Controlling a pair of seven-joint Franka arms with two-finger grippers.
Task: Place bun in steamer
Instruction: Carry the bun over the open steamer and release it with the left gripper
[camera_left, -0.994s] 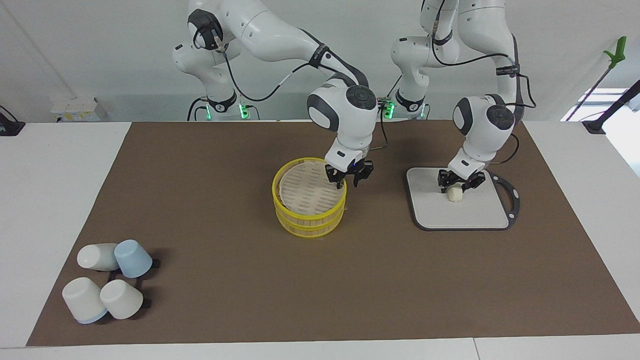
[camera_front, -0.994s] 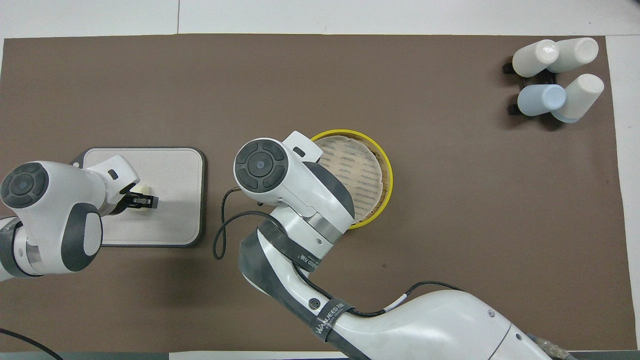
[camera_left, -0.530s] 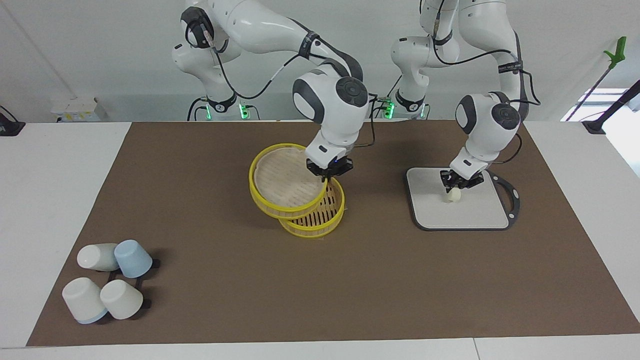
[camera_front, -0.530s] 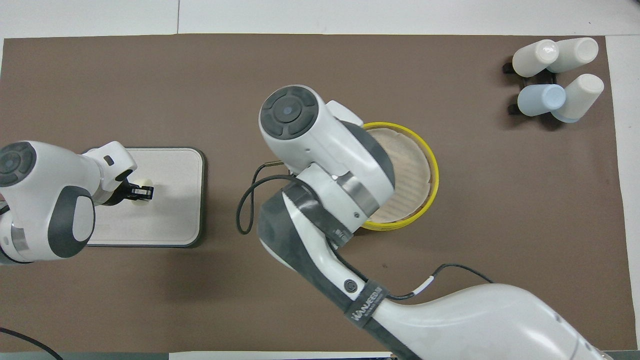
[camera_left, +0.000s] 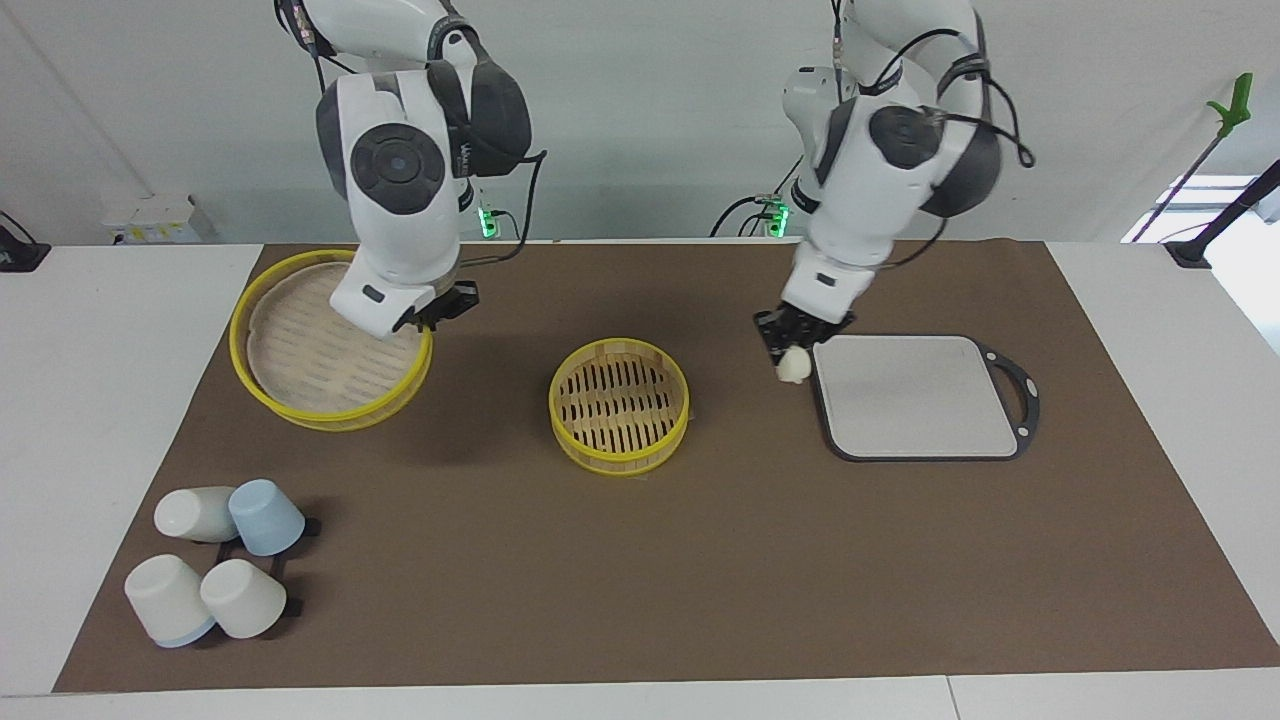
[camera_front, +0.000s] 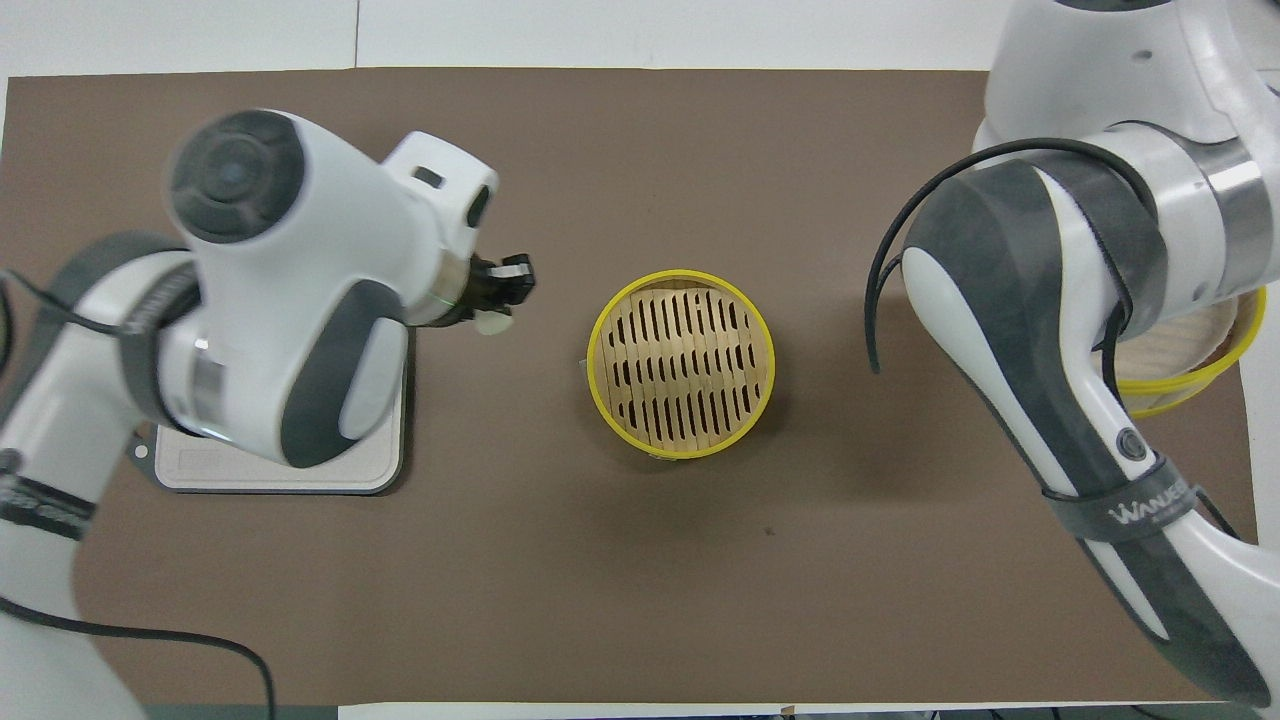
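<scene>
In the facing view the left end effector (camera_left: 790, 352) hangs right of centre in the frame, pinching the bun (camera_left: 792, 366) in the air just off the left edge of the grey board (camera_left: 915, 395) — the bun touches neither the board nor the worktop (camera_left: 640, 560). At frame centre the steamer (camera_left: 619, 404) sits open, its slatted floor bare. The right end effector (camera_left: 437, 306), at upper left of the frame, is clamped on the rim of the top tier (camera_left: 325, 350), which is tilted. At lower left of the frame four cups (camera_left: 215, 565) lie clustered.

In the overhead view the left end effector (camera_front: 505, 292) shows left of centre, with the bun (camera_front: 492, 321) a pale lump beneath its dark fingertips (camera_front: 518, 272), over brown mat between board (camera_front: 290, 468) and steamer (camera_front: 681, 362). The top tier (camera_front: 1190, 355) peeks out at the right edge — mostly hidden under the right arm.
</scene>
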